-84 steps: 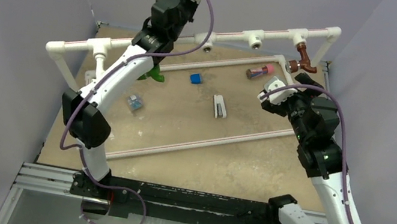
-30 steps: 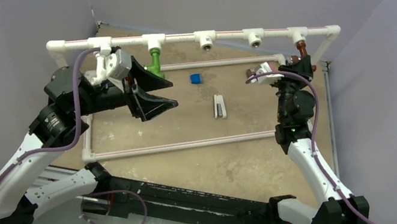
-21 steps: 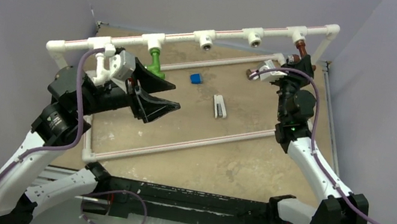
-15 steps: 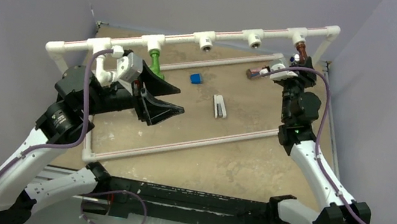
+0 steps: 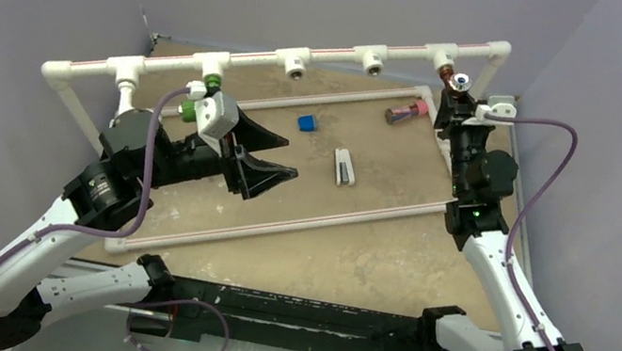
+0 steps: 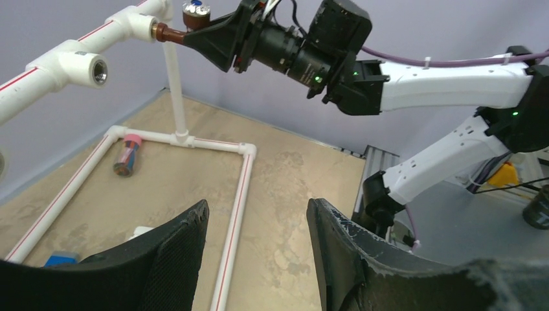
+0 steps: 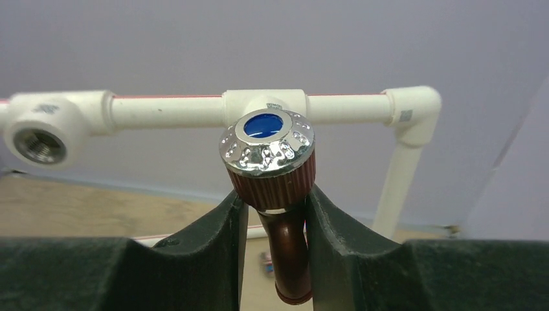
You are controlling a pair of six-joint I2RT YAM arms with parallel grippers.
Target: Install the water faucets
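The reddish-brown water faucet (image 7: 272,176), with a chrome top and blue centre, sits in the rightmost T-fitting of the white pipe frame (image 5: 250,58). My right gripper (image 7: 276,194) is shut on it, one finger on each side of its ribbed knob and neck; from above, the right gripper (image 5: 453,100) reaches up under the reddish-brown faucet (image 5: 448,74). A green faucet (image 5: 197,99) hangs from a fitting further left, and a white faucet (image 5: 124,94) from the leftmost one. My left gripper (image 5: 277,156) hovers open over the table, holding nothing; the left gripper (image 6: 259,227) shows tabletop and a white pipe between its fingers.
Two T-fittings (image 5: 294,62) (image 5: 373,60) have open threaded mouths. A brownish pink-capped cylinder (image 5: 405,112), a blue block (image 5: 306,122) and a white part (image 5: 344,167) lie on the tan table. The frame's lower pipes (image 5: 318,224) cross the table. Grey walls close in on both sides.
The top pipe has shifted left in the overhead view. My right wrist has swung round the reddish-brown faucet, its camera now on the right. My left arm has moved right, still open.
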